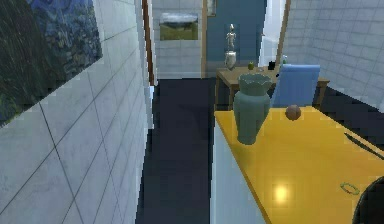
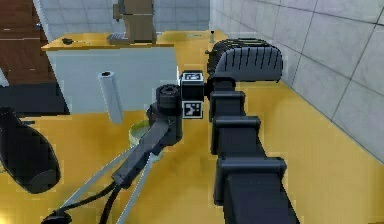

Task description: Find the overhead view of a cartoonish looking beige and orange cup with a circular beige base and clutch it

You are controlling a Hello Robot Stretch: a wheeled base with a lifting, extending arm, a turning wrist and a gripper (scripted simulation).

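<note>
a yellow table carries everything, and the dark arm reaches out over it. a dark ribbed appliance sits at the arm's 12 o'clock. the gripper slants toward 7 o'clock; i cannot tell whether it holds anything. a white roll stands at the arm's 10 o'clock. a small beige cup-like thing is at the roll's 5 o'clock, near the gripper's body.

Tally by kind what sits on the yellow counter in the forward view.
Teal vase: 1
Small brown round thing: 1
Thin dark thing: 1
Green ring: 1
Large black thing: 1
Total: 5
</note>
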